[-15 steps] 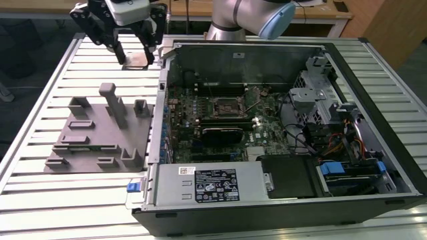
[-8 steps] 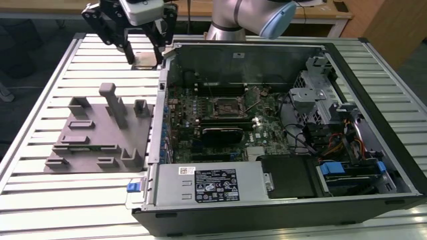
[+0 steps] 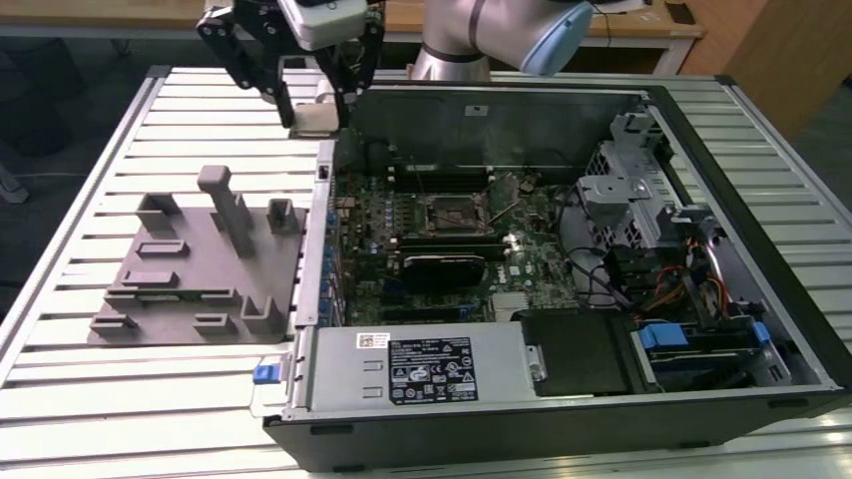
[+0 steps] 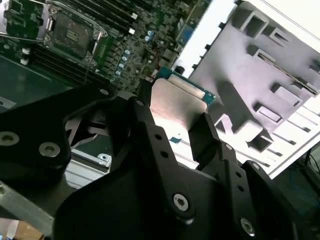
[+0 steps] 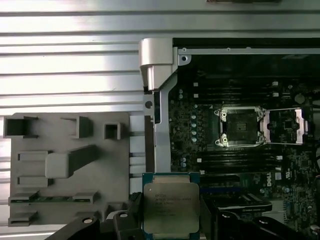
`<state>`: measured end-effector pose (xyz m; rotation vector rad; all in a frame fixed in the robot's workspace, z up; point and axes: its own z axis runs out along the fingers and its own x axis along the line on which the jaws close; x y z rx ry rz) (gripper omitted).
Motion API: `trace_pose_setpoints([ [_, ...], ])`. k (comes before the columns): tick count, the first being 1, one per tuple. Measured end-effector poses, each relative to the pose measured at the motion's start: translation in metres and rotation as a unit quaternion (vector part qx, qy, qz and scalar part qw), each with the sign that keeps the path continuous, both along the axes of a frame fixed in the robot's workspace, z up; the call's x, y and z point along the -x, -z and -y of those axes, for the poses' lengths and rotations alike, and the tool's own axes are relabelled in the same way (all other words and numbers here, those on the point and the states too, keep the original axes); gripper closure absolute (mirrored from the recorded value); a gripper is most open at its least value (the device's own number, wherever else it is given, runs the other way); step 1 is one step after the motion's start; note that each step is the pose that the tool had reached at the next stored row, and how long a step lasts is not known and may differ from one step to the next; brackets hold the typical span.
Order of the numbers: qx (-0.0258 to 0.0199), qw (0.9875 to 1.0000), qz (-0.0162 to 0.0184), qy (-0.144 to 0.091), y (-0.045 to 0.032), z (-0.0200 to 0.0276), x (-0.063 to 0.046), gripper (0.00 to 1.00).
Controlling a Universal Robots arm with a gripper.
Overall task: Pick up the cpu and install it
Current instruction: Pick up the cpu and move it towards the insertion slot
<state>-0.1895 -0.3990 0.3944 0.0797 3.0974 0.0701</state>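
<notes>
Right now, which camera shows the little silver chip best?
The first wrist view: the cpu faces it squarely. The second wrist view shows it tilted, partly behind the pincer; the exterior view, a small pale square.

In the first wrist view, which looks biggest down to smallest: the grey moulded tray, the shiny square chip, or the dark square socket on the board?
1. The grey fixture is clearly the largest.
2. The cpu looks bigger than the socket. The cpu sits much nearer the camera.
</notes>
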Motion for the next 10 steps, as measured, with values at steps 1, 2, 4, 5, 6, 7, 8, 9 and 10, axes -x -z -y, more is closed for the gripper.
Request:
trace_pose_setpoints([
  [1, 0.0000, 1.0000, 0.0000, 0.000, 0.0000, -0.0001, -0.003, 0.46],
  [2, 0.0000, 1.0000, -0.0001, 0.000, -0.0001, -0.0002, -0.006, 0.46],
  [4, 0.0000, 1.0000, 0.0000, 0.000, -0.0001, -0.0004, -0.013, 0.46],
  [5, 0.0000, 1.0000, -0.0001, 0.000, 0.0000, -0.0005, -0.017, 0.46],
  [6, 0.0000, 1.0000, -0.0001, 0.000, 0.0000, -0.0006, -0.021, 0.46],
  [7, 0.0000, 1.0000, -0.0001, 0.000, 0.0000, -0.0007, -0.024, 0.46],
  [8, 0.0000, 1.0000, -0.0001, 0.000, 0.0000, -0.0008, -0.028, 0.46],
  [9, 0.0000, 1.0000, 0.0000, 0.000, 0.0000, -0.0010, -0.032, 0.46],
  [10, 0.0000, 1.0000, -0.0001, 0.000, 0.0000, -0.0011, -0.036, 0.46],
])
